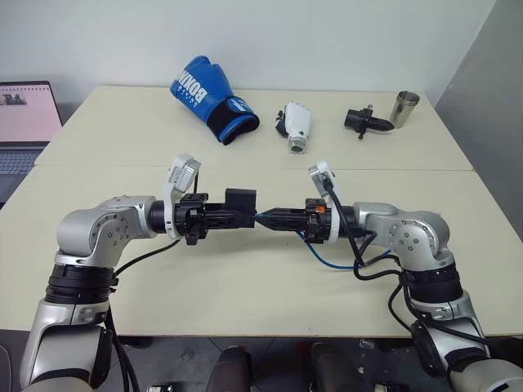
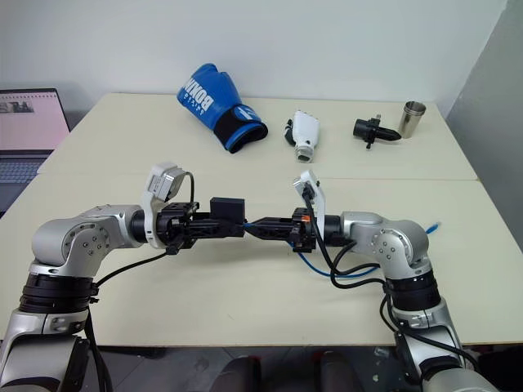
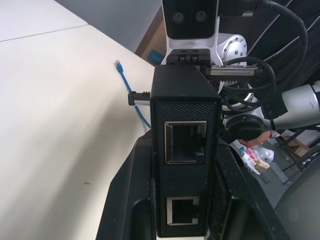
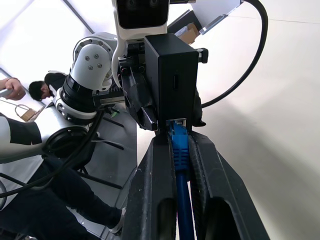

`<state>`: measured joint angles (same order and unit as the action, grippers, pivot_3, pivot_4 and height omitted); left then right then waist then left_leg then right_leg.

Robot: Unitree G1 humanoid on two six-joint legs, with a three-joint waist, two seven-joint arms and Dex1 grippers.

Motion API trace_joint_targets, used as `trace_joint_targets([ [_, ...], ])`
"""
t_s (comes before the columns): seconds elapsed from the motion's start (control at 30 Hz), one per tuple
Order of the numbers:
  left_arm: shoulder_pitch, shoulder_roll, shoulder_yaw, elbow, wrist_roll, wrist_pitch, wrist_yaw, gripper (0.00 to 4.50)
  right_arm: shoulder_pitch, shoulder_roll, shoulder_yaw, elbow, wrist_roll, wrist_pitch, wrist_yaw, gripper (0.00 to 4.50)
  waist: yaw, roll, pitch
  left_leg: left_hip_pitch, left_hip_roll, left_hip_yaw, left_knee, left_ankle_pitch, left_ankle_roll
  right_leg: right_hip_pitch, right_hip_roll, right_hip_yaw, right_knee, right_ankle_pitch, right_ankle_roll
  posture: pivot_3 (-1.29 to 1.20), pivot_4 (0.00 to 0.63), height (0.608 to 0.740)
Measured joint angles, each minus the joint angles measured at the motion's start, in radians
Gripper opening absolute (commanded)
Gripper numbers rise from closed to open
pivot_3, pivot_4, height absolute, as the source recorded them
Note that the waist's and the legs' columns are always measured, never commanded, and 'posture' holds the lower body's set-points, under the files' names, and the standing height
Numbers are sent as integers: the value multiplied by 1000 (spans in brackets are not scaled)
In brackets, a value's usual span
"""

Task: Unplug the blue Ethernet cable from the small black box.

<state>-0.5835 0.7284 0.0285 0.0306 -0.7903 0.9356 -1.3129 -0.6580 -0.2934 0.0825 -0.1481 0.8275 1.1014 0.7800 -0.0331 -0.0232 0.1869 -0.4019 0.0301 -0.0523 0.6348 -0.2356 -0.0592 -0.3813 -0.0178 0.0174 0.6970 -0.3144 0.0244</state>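
Note:
The small black box (image 1: 241,199) is held above the table's middle, with my left gripper (image 1: 235,216) shut on its lower part. In the left wrist view the box (image 3: 185,150) shows two ports between the fingers (image 3: 125,200). The blue Ethernet cable (image 4: 180,150) has its plug seated in a port on the box (image 4: 172,80). My right gripper (image 4: 176,137) is shut on the cable just behind the plug, facing the left gripper tip to tip. The cable's slack (image 2: 343,273) loops under my right arm, and its far end (image 2: 433,227) lies on the table.
At the back of the table lie a blue boxing glove (image 1: 208,98), a white gadget (image 1: 295,124), a black cone-nosed gadget (image 1: 364,121) and a metal cup (image 1: 404,108). A laptop (image 1: 24,122) stands off the left side. A person (image 4: 37,90) is beside the table.

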Motion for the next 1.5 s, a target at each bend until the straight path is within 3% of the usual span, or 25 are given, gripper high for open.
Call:
trace_joint_targets([
  [0.3, 0, 2, -3, 2, 2, -5, -13, 810, 0, -13, -4, 0, 23, 18, 4, 60, 0, 0, 0, 0, 0, 0, 0, 0, 0, 0, 0, 0, 0, 0, 0, 0, 150, 740],
  [0.43, -19, 61, 5, 76, 53, -53, -24, 810, 26, -92, -41, -6, 43, 54, 8, 60, 0, 0, 0, 0, 0, 0, 0, 0, 0, 0, 0, 0, 0, 0, 0, 0, 150, 740],
  [0.7, -25, 62, 10, 129, 90, -96, -28, 810, 52, -119, -74, -16, 46, 42, -19, 60, 0, 0, 0, -2, 0, 1, -1, 0, 0, -3, 0, 0, -1, 0, 0, 0, 150, 740],
  [0.93, -13, 33, 10, 126, 104, -119, -2, 810, 8, -111, -90, 271, -312, -352, -252, 60, 0, 0, 0, -5, -1, 1, -1, 0, 0, -6, 0, 1, 0, 0, 0, 0, 150, 740],
  [0.97, -8, 29, 10, 125, 109, -123, 4, 810, -6, -109, -79, 341, -388, -437, -296, 765, 0, 0, 0, -6, 0, 2, -1, 0, 0, -7, 0, 1, 0, 0, 0, 0, 150, 740],
  [1.2, -7, 4, 10, 125, 131, -161, 41, 810, -22, -87, -80, 425, -477, -541, -310, 2222, -2, 0, 0, -9, 0, 2, -1, 0, 0, -9, 0, 1, 0, 0, 0, 0, 150, 740],
  [1.43, 1, -61, 29, 145, 201, -295, 154, 810, 7, -117, -57, 231, -432, -497, -176, 3910, 2, 0, 0, -9, 0, 0, 2, 0, 0, -8, 0, 0, 0, 0, 0, 0, 150, 740],
  [1.5, 6, -87, 39, 164, 229, -345, 200, 810, 23, -129, -39, 164, -409, -483, -120, 4004, 2, 0, 0, -9, 0, 1, 2, 0, 0, -8, -1, 0, 0, 0, 0, 0, 150, 740],
])
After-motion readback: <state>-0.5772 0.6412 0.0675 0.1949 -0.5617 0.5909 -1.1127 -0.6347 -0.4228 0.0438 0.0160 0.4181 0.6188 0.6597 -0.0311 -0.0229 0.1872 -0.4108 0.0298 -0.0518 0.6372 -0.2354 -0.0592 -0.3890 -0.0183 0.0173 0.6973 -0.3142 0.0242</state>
